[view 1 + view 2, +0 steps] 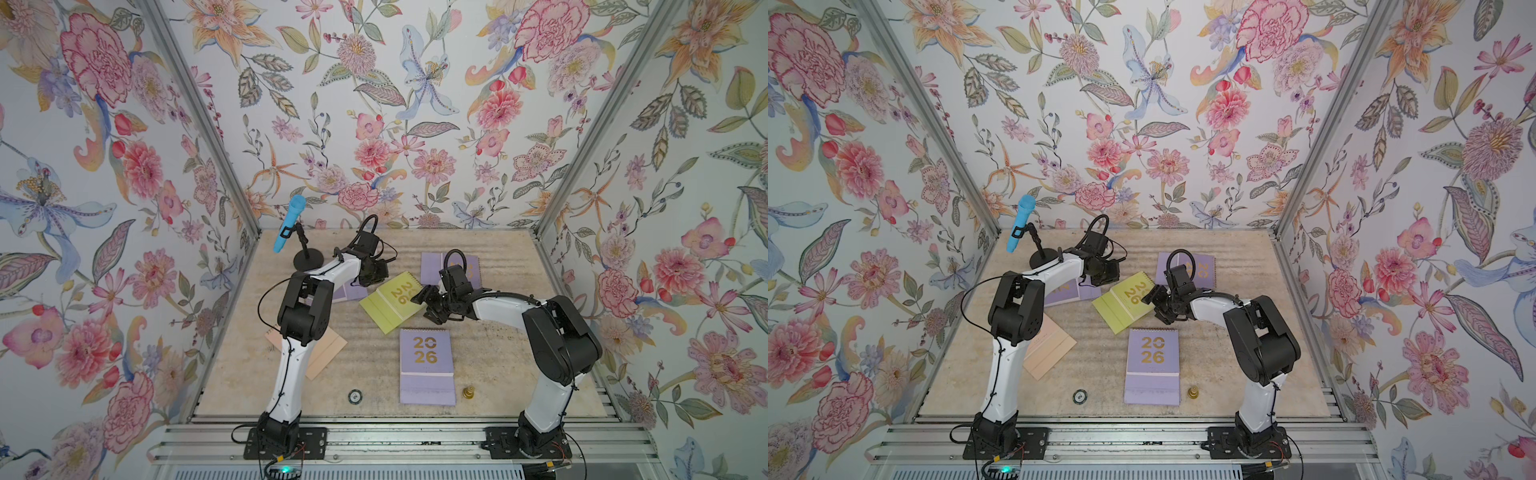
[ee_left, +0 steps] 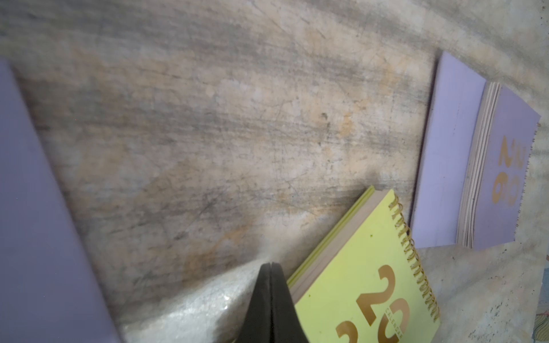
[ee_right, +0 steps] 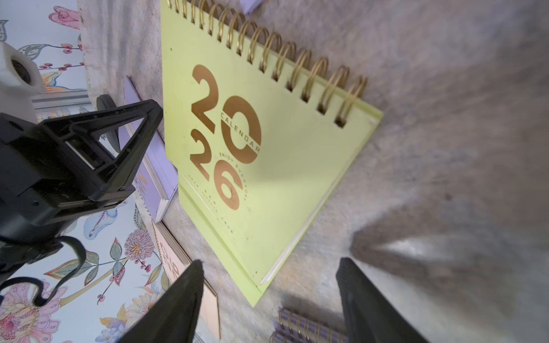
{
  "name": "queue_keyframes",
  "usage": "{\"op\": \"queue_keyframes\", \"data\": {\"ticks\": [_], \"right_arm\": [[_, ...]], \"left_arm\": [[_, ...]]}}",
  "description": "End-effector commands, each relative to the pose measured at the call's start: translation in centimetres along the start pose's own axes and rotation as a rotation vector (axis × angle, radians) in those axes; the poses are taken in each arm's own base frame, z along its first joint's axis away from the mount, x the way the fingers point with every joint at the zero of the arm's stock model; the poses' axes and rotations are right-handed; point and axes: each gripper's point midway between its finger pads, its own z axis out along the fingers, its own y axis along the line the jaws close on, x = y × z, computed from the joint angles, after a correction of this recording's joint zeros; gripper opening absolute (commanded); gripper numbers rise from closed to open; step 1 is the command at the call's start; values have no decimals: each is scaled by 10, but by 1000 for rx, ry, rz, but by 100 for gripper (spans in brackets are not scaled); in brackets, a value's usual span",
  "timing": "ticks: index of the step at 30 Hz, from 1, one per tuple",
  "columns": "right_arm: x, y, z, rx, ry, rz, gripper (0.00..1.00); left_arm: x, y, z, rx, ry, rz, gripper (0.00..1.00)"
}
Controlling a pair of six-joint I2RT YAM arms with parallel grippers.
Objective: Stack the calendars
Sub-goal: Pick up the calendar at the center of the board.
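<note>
We see right claw (image 3: pixel 269 263) spread, empty, beside green calendar (image 1: pixel 392 301); left claw (image 2: pixel 270 267) pressed together beside it. Risk: a shallow grab may skid it across the bench (image 1: pixel 478 353).

You were working in a purpose-built robot test cell, not a home or office. Floral wallpaper (image 1: pixel 415 104) covered three walls, joined by bare aluminium corner posts (image 1: pixel 201 116), around a worn, stone-look tabletop (image 1: pixel 365 365). Your left arm (image 1: pixel 286 365) and right arm (image 1: pixel 544 399) were bolted to an aluminium rail (image 1: pixel 395 436) at the near edge. A blue microphone (image 1: pixel 291 222) on a stand stood far left.
</note>
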Motion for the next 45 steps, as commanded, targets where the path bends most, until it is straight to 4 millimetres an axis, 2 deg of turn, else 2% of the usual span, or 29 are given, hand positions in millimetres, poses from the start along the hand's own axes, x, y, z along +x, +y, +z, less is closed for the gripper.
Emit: {"op": "queue_keyframes", "data": {"ticks": [1, 8, 12, 16, 21, 26, 32, 39, 45], "right_arm": [[0, 10, 8, -33, 0, 37, 71], [4, 5, 21, -33, 0, 76, 72], [7, 10, 29, -64, 8, 80, 72], [6, 32, 32, -156, 4, 33, 72], [2, 64, 25, -259, -26, -37, 69], [-1, 75, 16, -297, -71, -63, 56], [-5, 73, 12, -288, -98, -55, 41], [-8, 72, 6, -284, -123, -54, 29], [-9, 78, -6, -298, -142, -74, 15]], "left_arm": [[4, 7, 4, -7, 25, 4, 0], [20, 17, 7, -29, 58, 0, 0], [30, 22, 11, -33, 81, -3, 0], [39, 25, 12, -29, 103, -5, 0], [46, 29, 12, -31, 112, -9, 0], [41, 26, 9, -23, 103, -6, 0], [31, 21, 3, -10, 82, -6, 0], [17, 10, -8, 7, 53, 1, 0], [-4, -7, -28, 35, -7, 14, 0]]}}
